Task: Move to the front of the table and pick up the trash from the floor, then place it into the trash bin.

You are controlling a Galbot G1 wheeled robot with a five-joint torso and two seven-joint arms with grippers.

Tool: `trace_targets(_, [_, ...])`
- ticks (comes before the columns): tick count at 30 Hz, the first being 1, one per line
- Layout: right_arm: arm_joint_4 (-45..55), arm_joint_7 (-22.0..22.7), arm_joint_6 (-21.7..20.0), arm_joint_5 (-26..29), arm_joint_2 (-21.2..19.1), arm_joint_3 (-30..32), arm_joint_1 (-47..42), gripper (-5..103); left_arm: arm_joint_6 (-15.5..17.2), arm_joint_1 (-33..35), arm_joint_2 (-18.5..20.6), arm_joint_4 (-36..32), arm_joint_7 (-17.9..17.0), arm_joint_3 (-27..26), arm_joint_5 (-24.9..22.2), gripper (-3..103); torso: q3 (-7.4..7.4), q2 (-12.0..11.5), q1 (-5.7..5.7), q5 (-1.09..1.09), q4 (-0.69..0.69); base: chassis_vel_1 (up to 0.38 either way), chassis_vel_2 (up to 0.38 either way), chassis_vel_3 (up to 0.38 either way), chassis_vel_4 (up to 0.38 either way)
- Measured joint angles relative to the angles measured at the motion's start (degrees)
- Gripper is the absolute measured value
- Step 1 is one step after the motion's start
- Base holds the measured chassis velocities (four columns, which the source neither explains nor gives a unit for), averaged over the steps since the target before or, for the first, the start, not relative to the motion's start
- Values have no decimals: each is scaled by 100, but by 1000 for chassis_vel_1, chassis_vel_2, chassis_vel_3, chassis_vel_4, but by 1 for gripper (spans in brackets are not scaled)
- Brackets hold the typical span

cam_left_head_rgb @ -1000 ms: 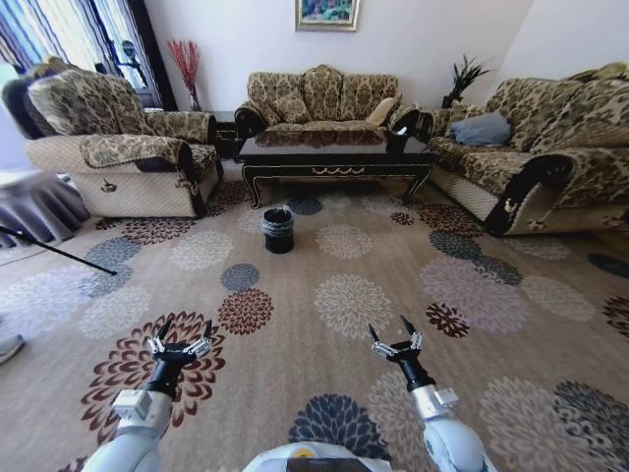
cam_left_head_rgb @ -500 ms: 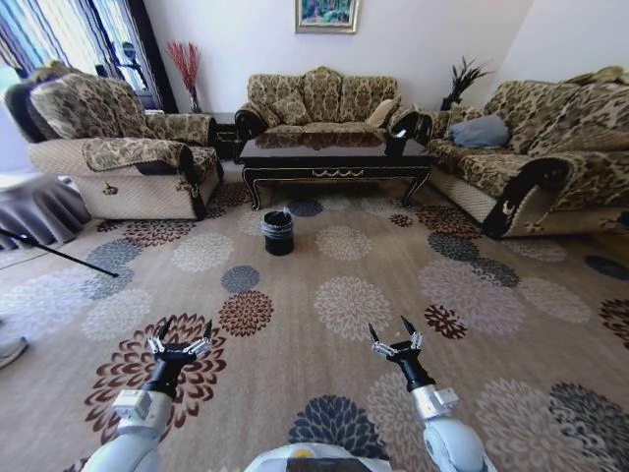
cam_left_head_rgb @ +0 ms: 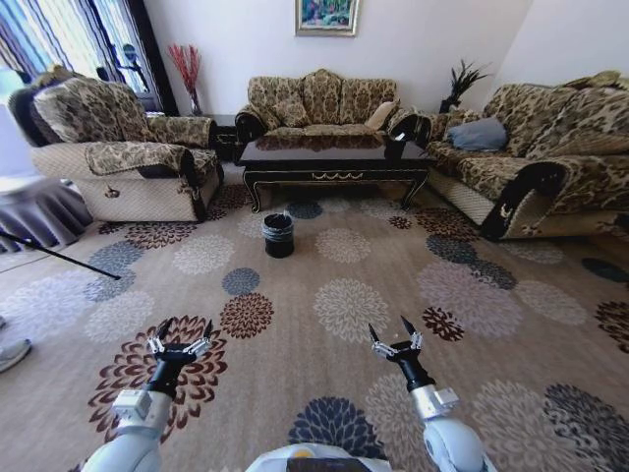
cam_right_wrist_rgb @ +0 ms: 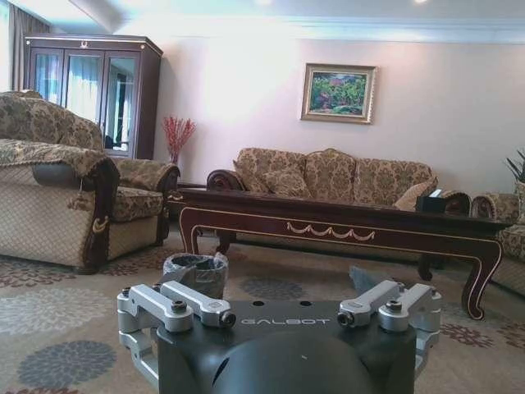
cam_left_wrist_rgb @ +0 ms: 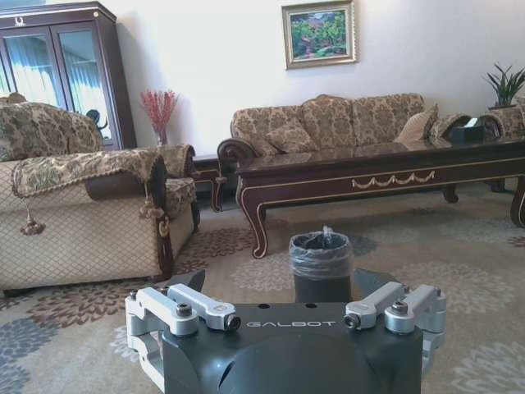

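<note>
The long dark table (cam_left_head_rgb: 330, 157) with gold trim stands ahead, in front of the far sofa; it also appears in the left wrist view (cam_left_wrist_rgb: 385, 168) and the right wrist view (cam_right_wrist_rgb: 344, 220). The trash bin (cam_left_head_rgb: 278, 234), a small black bucket with a clear liner, sits on the carpet just before the table's left end (cam_left_wrist_rgb: 321, 264) (cam_right_wrist_rgb: 195, 273). I cannot make out any trash on the patterned floor. My left gripper (cam_left_head_rgb: 180, 334) and right gripper (cam_left_head_rgb: 395, 334) are held level well above the carpet, both open and holding nothing.
A patterned armchair (cam_left_head_rgb: 118, 147) stands at the left, a sofa (cam_left_head_rgb: 319, 98) behind the table, another sofa (cam_left_head_rgb: 536, 162) at the right. A thin dark rod (cam_left_head_rgb: 59, 254) and a shoe (cam_left_head_rgb: 12, 354) lie at the left edge. Wide carpet lies between me and the bin.
The whole picture has shifted slightly, so the camera has moved; table and bin sit a little lower in view. Both grippers hold the same open pose.
</note>
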Motion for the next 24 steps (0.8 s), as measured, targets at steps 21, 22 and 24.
trace_targets(21, [0, 0, 0, 0, 0, 0, 2, 100, 0, 0, 0, 0, 0, 0, 0, 100, 267, 430, 164, 0, 0, -2, -2, 0, 3])
trace_targets(22, [0, 0, 0, 0, 0, 0, 2, 100, 0, 0, 0, 0, 0, 0, 0, 100, 276, 444, 168, 0, 0, 41, -56, -43, 41])
trace_targets(24, [0, 0, 0, 0, 0, 0, -2, 100, 0, 0, 0, 0, 0, 0, 0, 100, 301, 485, 181, 0, 0, 49, -57, -27, 52])
